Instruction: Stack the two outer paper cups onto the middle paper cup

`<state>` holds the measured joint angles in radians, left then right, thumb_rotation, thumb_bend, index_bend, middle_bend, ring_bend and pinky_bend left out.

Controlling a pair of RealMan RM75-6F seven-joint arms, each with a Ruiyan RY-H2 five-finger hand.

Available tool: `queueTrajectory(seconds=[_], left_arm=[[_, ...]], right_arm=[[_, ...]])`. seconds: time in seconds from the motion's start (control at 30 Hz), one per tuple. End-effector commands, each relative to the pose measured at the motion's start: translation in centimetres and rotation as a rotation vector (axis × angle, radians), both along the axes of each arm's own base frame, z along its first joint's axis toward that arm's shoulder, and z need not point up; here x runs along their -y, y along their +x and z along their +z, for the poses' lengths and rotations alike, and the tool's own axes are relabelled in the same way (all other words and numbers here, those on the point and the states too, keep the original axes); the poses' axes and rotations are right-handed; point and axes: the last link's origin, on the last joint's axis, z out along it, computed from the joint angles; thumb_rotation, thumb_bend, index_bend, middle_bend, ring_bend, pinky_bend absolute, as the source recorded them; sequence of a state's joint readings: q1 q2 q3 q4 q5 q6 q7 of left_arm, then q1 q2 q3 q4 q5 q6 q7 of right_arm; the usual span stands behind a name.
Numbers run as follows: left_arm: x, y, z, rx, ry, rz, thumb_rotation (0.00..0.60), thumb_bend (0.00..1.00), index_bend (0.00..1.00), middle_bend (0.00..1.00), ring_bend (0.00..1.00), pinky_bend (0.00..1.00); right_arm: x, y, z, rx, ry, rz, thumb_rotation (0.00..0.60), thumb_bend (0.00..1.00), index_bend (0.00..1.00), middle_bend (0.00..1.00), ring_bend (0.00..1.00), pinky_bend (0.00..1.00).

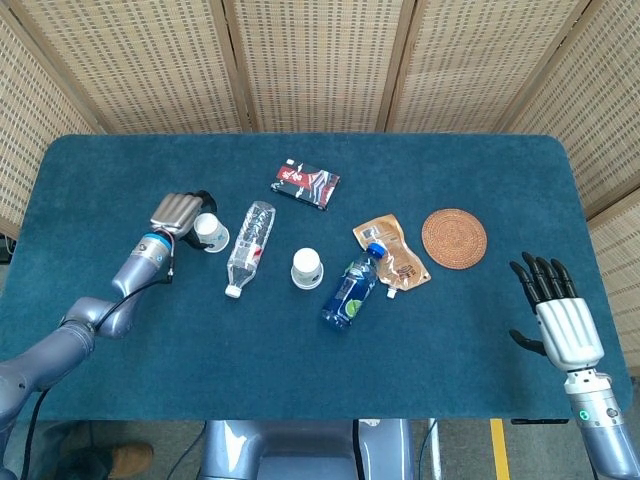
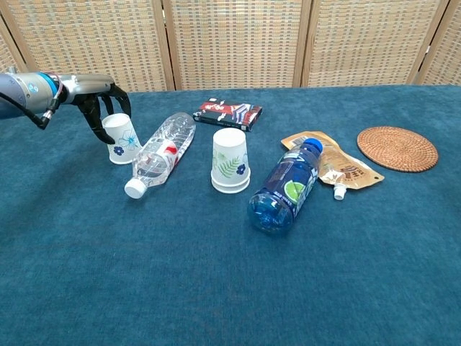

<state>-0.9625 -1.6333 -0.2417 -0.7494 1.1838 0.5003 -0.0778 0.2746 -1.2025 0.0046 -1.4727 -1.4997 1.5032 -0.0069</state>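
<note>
Three white paper cups with flower prints stand upside down on the blue table. The left cup stands beside a clear bottle. My left hand wraps around its upper part, thumb on the left side, fingers curled behind the top. The cup still rests on the cloth. The middle cup stands stacked with another at the centre. My right hand hovers open at the table's right front edge, fingers spread, far from the cups; the chest view does not show it.
A clear bottle lies between the left and middle cups. A blue bottle lies right of the middle cup, touching a brown pouch. A dark packet and a round woven coaster lie further back.
</note>
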Motion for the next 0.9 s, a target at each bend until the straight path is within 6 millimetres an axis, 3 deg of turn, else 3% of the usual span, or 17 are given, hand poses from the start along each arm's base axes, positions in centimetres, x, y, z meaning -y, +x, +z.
queueTrajectory(seconds=[0.03,0.27,0.4,0.63,0.73,0.9], left_arm=[[-0.1,0.2,0.1,0.0,0.007,-0.006,0.6,0.18,0.49,0.35,0.39,0.43],[-0.1,0.5,0.8,0.019,0.025,-0.02,0.6,0.22,0.53,0.39,0.43,0.45],[0.1,1.4,2.6,0.081,0.063,-0.056,0.6,0.21,0.53,0.39,0.43,0.45],[2.8,6.9,6.6,0.242,0.058,-0.225,0.6,0.19,0.52,0.39,0.43,0.45],[4.3,9.0,6.8,0.286,0.016,-0.267,0.6,0.19,0.52,0.39,0.43,0.45],[6.3,11.6,5.5,0.277,-0.069,-0.328,0.6,0.18,0.52,0.39,0.43,0.45]], right_arm=[[0.0,0.0,0.0,0.001,-0.002,0.002,0.6,0.0,0.0,0.0,0.0,0.0],[-0.1,0.0,-0.1,0.002,0.001,0.005,0.6,0.0,0.0,0.0,0.0,0.0],[-0.1,0.2,0.0,0.006,0.001,0.011,0.6,0.0,0.0,0.0,0.0,0.0],[-0.2,0.4,0.2,0.017,-0.006,0.018,0.6,0.0,0.0,0.0,0.0,0.0],[-0.3,0.4,0.3,0.02,-0.006,0.021,0.6,0.0,0.0,0.0,0.0,0.0],[-0.3,0.4,0.3,0.022,-0.006,0.019,0.6,0.0,0.0,0.0,0.0,0.0]])
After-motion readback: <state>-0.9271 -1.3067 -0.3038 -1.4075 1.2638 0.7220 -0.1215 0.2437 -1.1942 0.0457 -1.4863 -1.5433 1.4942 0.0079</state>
